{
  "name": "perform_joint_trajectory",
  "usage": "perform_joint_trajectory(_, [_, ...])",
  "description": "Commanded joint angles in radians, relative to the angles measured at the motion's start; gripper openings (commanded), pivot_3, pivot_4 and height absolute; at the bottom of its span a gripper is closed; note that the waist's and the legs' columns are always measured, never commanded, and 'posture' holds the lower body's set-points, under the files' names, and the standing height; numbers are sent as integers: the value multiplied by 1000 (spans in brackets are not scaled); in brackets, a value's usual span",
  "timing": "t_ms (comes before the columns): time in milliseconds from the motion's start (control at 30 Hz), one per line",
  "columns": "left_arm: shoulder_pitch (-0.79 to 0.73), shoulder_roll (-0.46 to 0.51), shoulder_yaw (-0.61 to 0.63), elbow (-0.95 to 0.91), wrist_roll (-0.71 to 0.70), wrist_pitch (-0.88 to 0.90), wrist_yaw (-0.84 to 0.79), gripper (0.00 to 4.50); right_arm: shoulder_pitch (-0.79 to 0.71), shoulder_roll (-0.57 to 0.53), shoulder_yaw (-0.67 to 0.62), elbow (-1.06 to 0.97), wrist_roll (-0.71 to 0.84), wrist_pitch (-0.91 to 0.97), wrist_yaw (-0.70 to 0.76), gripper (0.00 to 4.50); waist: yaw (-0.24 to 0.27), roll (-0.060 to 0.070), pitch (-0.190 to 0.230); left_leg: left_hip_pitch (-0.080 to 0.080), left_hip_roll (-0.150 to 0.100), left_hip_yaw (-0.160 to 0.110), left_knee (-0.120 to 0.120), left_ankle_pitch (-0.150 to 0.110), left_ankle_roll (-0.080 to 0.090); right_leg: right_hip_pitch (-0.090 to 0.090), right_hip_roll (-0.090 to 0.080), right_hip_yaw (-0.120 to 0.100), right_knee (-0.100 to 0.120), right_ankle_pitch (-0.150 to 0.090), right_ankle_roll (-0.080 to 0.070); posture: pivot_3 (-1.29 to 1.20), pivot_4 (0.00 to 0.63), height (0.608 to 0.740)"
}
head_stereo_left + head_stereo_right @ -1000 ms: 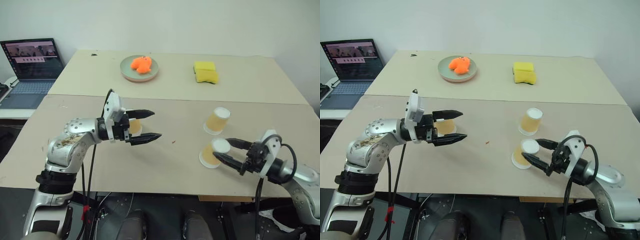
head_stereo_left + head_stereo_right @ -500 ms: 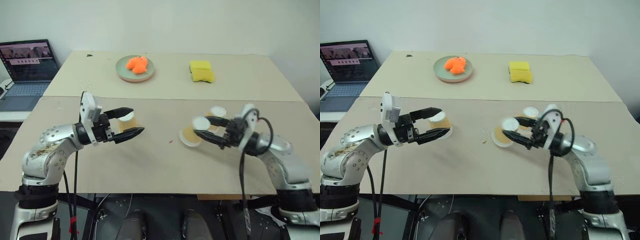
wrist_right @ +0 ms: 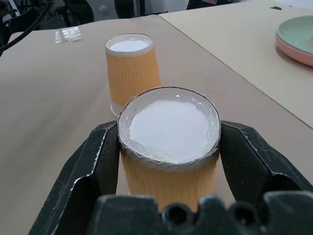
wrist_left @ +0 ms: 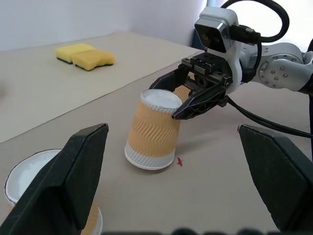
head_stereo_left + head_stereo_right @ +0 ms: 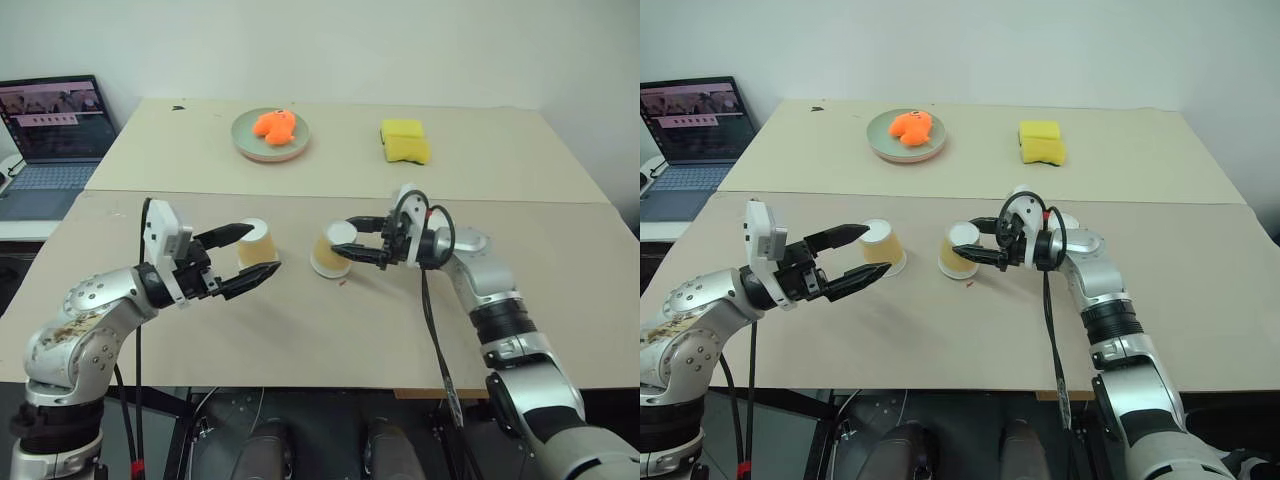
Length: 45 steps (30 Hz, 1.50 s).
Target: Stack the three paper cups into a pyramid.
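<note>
Three yellow-orange paper cups stand upside down, white bases up. One cup [image 5: 258, 244] rests on the near table, just past the fingertips of my left gripper [image 5: 265, 249], which is open and level. My right gripper [image 5: 345, 242] points left and is opening around the second cup [image 5: 329, 251] near its base. That cup is tilted, its rim low at the table, a short gap from the first cup [image 3: 132, 68]. The third cup [image 4: 184, 92] is mostly hidden behind the right gripper.
On the far table lie a green plate [image 5: 243, 143] with an orange plush toy [image 5: 272, 126] and a yellow sponge [image 5: 405, 142]. A laptop [image 5: 55, 120] sits off the table's left side. A seam [image 5: 540, 203] divides the two tabletops.
My right gripper has carried its cup left and away from the front edge, up beside the left cup. The left gripper drew back slightly and stayed open. The camera has shifted.
</note>
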Motion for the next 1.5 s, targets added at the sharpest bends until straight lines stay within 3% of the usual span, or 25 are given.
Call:
perform_joint_trajectory(33, [1,5,18,-46,-21,-9,16,4500,-36,10,-22,43,-6,-35,27,3773,1,0,0,0,0,0,0,0,0,0,0,0,0,0,0,0,150,673])
perform_joint_trajectory(133, [-5,0,1,-45,-22,-17,18,4500,-46,13,-39,55,5,-3,35,4454,0,0,0,0,0,0,0,0,0,0,0,0,0,0,0,0,150,673])
perform_joint_trajectory(533, [-125,-44,-115,67,8,-48,-47,4500,89,-110,-197,-343,201,335,-2,4454,5,0,0,-10,0,1,1,1,-1,-11,0,1,6,0,0,0,150,673])
perform_joint_trajectory(800, [-261,-81,-217,175,44,-89,-154,4500,310,-224,-445,-767,384,531,-216,4454,14,0,0,-10,-1,2,1,0,0,-11,-1,2,4,0,0,0,150,673])
perform_joint_trajectory(1033, [-349,-81,-237,240,57,-103,-226,4500,494,-302,-656,-870,343,506,-393,4454,18,-1,0,-9,-1,3,1,-2,3,-11,0,3,4,0,0,0,150,673])
perform_joint_trajectory(1233, [-382,-102,-265,282,78,-120,-264,4500,624,-308,-535,-779,124,341,-446,4454,14,-1,0,-8,-1,4,1,-2,3,-11,0,4,4,0,0,0,150,673])
perform_joint_trajectory(1500, [-391,-125,-267,285,93,-120,-269,4500,545,-272,-386,-562,8,165,-439,4454,3,-1,0,-8,-1,4,1,-1,3,-12,0,5,4,0,0,0,150,673])
